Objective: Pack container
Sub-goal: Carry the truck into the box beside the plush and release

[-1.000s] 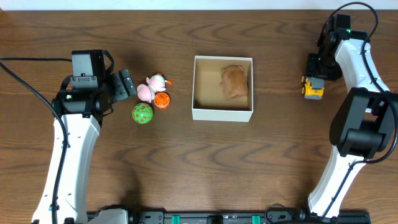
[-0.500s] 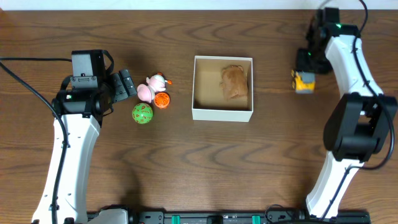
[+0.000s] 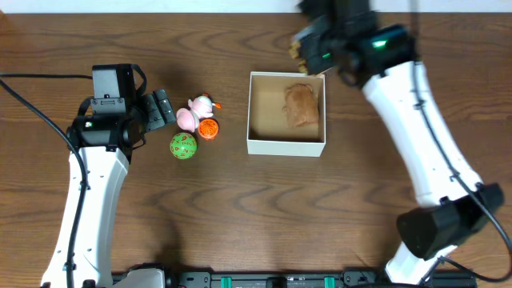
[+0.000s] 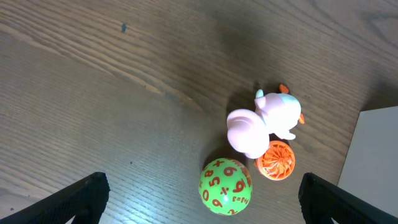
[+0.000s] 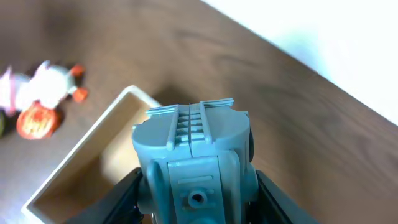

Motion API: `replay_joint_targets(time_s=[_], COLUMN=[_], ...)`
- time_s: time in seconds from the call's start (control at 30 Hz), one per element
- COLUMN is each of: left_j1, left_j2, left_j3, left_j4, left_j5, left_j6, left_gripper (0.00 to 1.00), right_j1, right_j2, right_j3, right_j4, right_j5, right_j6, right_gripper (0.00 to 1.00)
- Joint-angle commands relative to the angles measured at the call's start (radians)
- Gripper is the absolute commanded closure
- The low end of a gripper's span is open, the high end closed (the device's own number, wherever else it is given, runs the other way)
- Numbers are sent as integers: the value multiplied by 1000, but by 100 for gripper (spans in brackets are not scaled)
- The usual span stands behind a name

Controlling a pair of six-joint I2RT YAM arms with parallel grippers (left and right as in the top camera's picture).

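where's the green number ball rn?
Overhead view: the green ball lies left of the container, just below-left of the orange ball, close to the left gripper.

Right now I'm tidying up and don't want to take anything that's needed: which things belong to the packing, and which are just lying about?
Belongs to the job: container, brown toy inside it, grey toy in the right end effector, pink-white toy, orange ball, green numbered ball.
Just lying about: nothing.

White arm links (image 3: 88,200) w/ black joints, blk cables (image 3: 32,112) (green LEDs); fingers (image 4: 84,194) black.
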Motion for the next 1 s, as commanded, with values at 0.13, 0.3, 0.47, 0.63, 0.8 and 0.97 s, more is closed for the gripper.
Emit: replay_joint_targets(time_s=[0.13, 0.3, 0.47, 0.63, 0.8, 0.97], left_j1=[4, 4, 4, 4, 4, 4], left_j2=[1, 1, 1, 1, 1, 1], left_j3=[23, 23, 23, 23, 23, 23], left_j4=[-3, -3, -3, -3, -3, -3], left_j5=[3, 3, 3, 3, 3, 3], left_j6=[-2, -2, -2, -1, -2, -2], left_gripper=[2, 2, 2, 2, 2, 2], right_j1=[93, 101, 101, 101, 103, 103], right_j2=[163, 250, 318, 369, 400, 370], right_j3=[-6, -6, -6, -6, -6, 2], right_j4=[-1, 14, 20, 42, 64, 89], right_j5=[-2, -4, -51, -93, -100, -15], right_j6=[-270, -472, -729, -790, -785, -634], right_gripper=[99, 99, 99, 92, 76, 46])
